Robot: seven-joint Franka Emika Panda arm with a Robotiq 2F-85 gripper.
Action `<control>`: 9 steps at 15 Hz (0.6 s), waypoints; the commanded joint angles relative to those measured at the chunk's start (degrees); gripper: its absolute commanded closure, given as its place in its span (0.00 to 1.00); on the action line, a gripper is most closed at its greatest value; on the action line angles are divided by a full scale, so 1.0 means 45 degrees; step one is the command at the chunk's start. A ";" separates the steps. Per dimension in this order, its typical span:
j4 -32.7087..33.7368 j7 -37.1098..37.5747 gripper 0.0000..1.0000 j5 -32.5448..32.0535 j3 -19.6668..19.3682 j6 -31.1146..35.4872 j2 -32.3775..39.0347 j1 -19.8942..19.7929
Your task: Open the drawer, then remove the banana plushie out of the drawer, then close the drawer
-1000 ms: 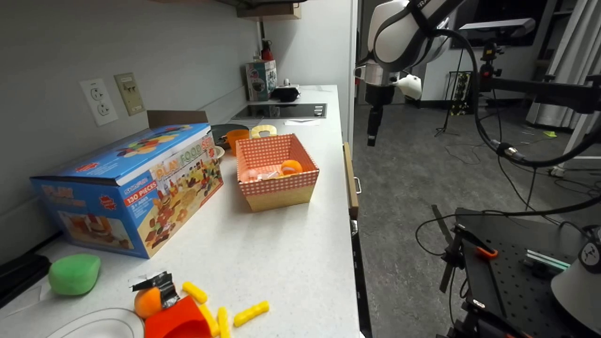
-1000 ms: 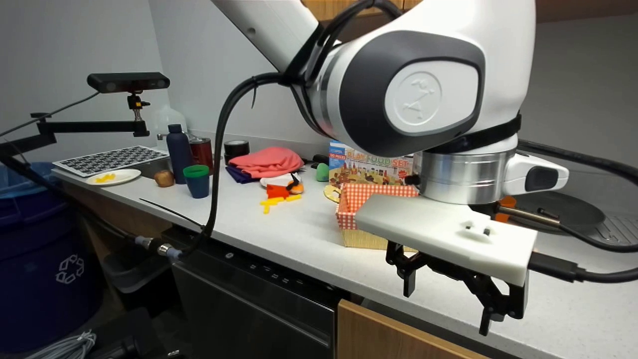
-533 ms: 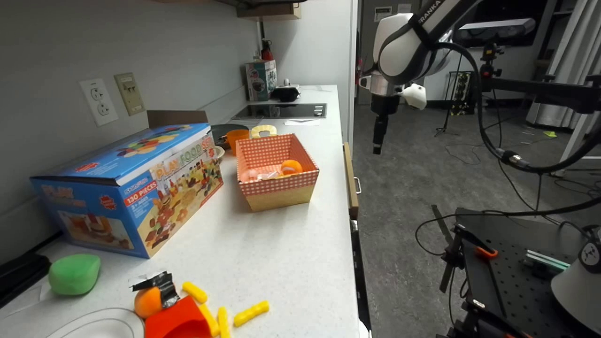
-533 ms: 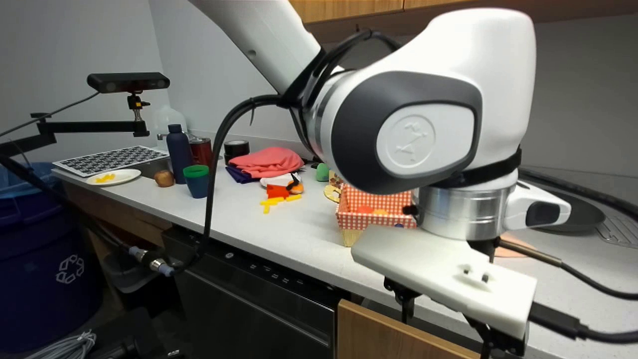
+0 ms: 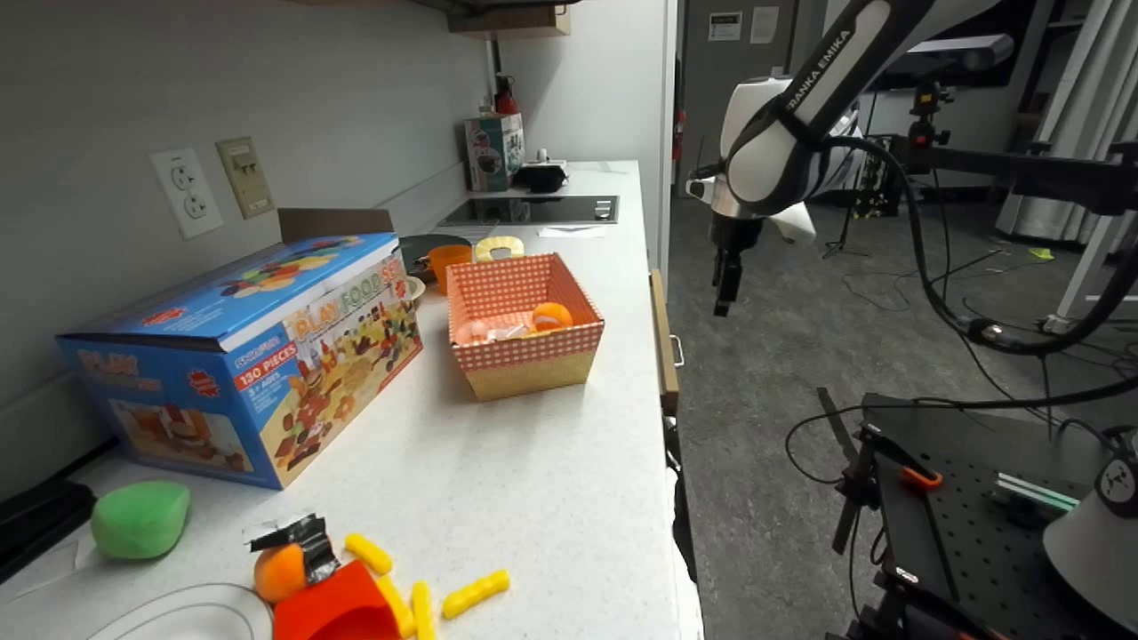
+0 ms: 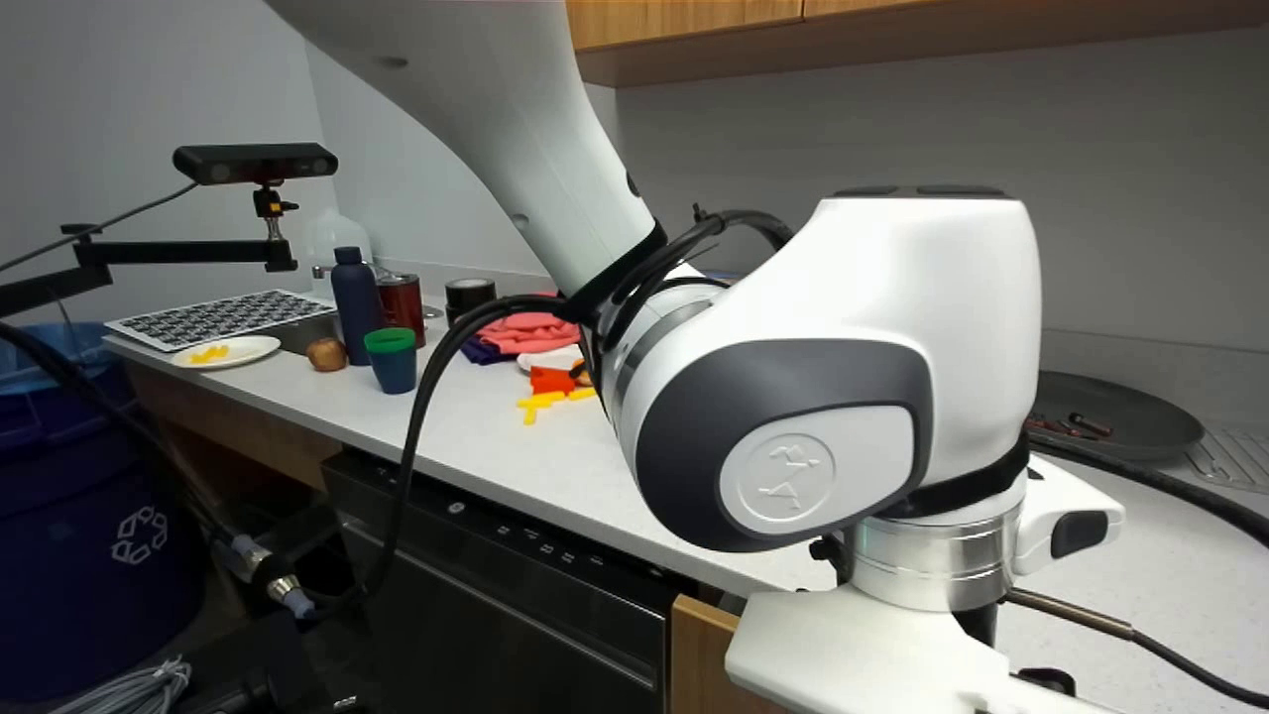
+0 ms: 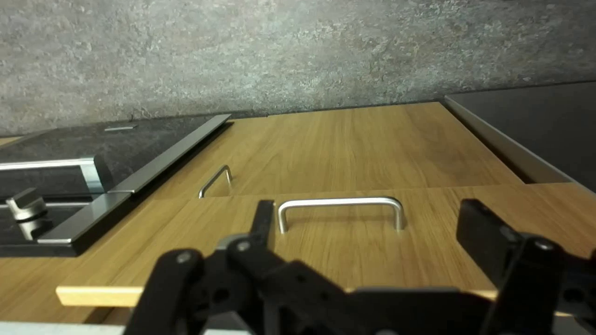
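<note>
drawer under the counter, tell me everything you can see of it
The drawer has a flat, upright, wood-grained front with a silvery, metal-looking bar handle. The front stands out past the edge of the counter, so it looks partly open; hardly any inside shows. The open claw looks clear of it.

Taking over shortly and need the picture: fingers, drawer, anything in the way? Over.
Fingers apart, off the drawer handle. Drawer partly open; banana plushie not in view. No obstruction seen before the handle.

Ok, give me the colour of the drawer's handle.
The drawer handle is silvery, with a metallic look; it shows best in the wrist view.
</note>
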 commanded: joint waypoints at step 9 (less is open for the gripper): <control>0.0916 -0.0998 0.00 0.1566 0.1627 0.0311 0.0440 -0.0528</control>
